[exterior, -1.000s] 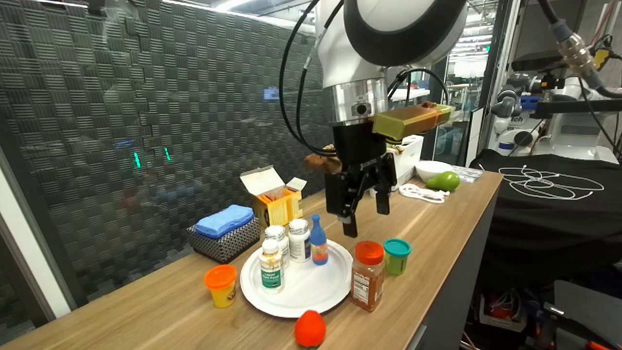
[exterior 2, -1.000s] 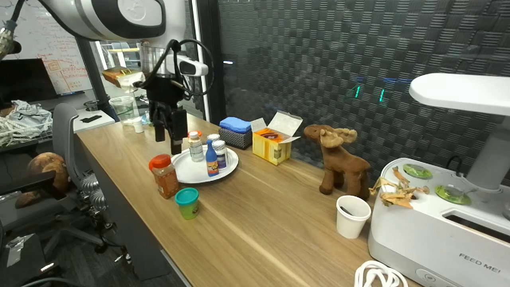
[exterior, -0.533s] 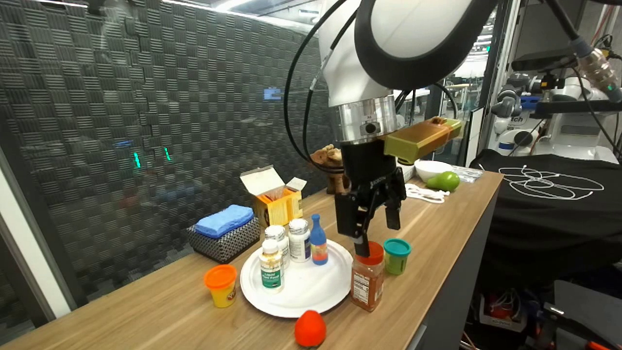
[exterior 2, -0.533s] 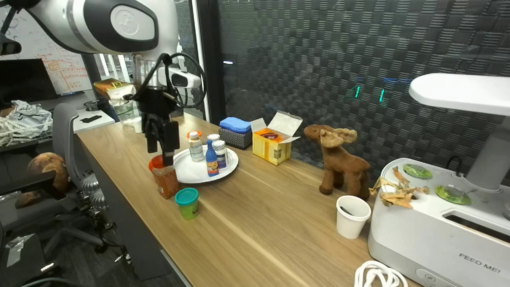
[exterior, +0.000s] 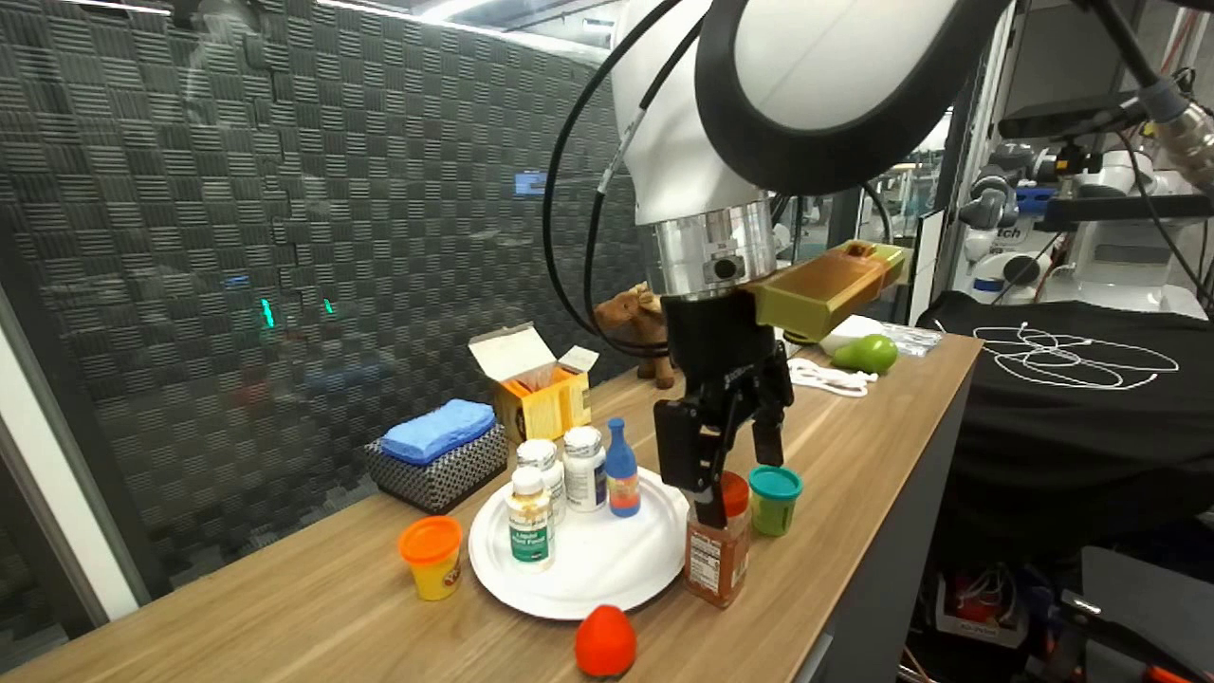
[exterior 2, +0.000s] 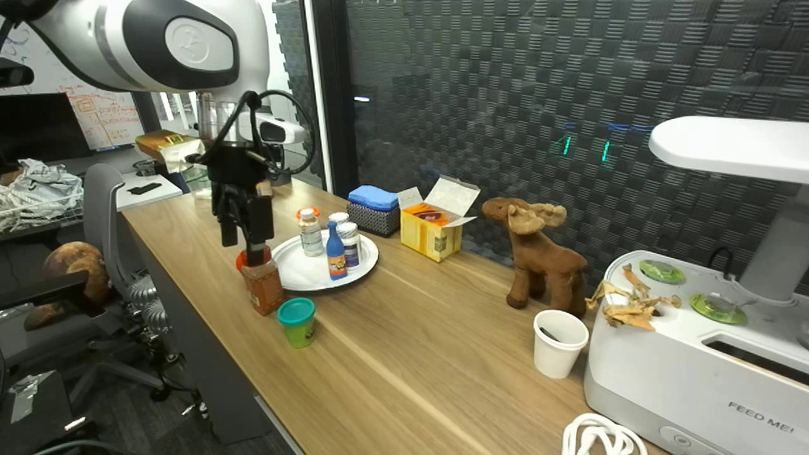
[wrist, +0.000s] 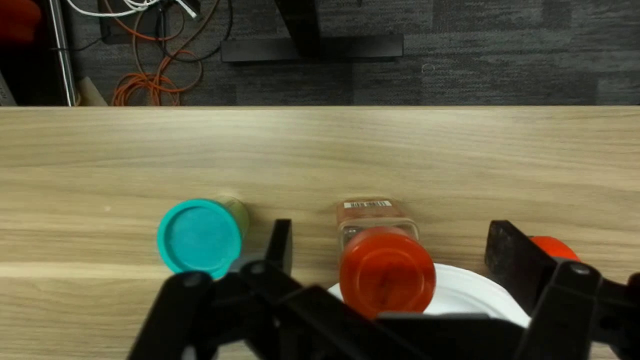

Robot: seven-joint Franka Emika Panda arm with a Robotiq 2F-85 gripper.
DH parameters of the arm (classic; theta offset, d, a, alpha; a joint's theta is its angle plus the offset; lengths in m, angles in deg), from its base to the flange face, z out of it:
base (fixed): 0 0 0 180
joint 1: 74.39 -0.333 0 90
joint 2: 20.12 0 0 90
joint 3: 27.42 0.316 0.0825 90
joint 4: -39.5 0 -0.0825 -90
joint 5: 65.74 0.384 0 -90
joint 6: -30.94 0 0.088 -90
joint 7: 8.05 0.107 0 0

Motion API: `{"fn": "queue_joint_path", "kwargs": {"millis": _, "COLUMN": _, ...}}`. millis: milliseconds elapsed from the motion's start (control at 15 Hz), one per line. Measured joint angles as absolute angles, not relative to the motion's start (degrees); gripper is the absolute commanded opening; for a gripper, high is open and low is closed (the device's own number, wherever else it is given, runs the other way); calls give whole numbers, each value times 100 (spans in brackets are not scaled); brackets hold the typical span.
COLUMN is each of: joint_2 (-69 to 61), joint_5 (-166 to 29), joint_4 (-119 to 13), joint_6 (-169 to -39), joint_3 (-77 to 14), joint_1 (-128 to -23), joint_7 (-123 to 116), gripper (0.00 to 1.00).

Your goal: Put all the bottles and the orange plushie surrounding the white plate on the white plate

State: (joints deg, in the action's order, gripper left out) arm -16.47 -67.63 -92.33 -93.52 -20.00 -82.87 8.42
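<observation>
Tool (wrist: 392, 247) straddles brown bottle (exterior: 717, 562), side gaps, beside plate rim (exterior: 542, 607).

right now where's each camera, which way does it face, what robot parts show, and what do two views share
An exterior view: near the orange plushie, looking along the counter over the white plate toward the green fruit; arm and open gripper show.
An exterior view: near the white FEED ME! unit, looking along the counter toward the whiteboard; arm and gripper show.
Wrist view: on the wrist, facing down at the red-capped bottle; gripper fingers show.
Both exterior views share the toy moose and blue bottle.
</observation>
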Motion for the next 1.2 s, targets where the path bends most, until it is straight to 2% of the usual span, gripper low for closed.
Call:
{"fn": "queue_joint_path", "kwargs": {"millis": 133, "joint_2": -1625, "joint_5": -6784, "joint_4": -9245, "joint_6": -9424, "joint_3": -1993, "joint_1": -8293, "joint_7": 844, "gripper": 97}}
{"fn": "queue_joint_path", "kwargs": {"millis": 200, "joint_2": -1613, "joint_5": -6787, "joint_4": -9245, "joint_6": -9448, "joint_3": -1992, "joint_1": -8300, "joint_7": 844, "gripper": 73}}
{"fn": "queue_joint_path", "kwargs": {"millis": 333, "joint_2": -1591, "joint_5": -6795, "joint_4": -9245, "joint_6": -9489, "joint_3": -1987, "joint_1": -8321, "joint_7": 844, "gripper": 69}}
{"fn": "queue_joint_path", "kwargs": {"millis": 733, "joint_2": -1582, "joint_5": -6965, "joint_4": -9248, "joint_6": -9539, "joint_3": -1984, "joint_1": -8349, "joint_7": 843, "gripper": 23}}
{"fn": "queue_joint_path", "kwargs": {"millis": 1200, "joint_2": -1625, "joint_5": -7197, "joint_4": -9246, "joint_6": -9563, "joint_3": -1979, "joint_1": -8369, "joint_7": 848, "gripper": 22}}
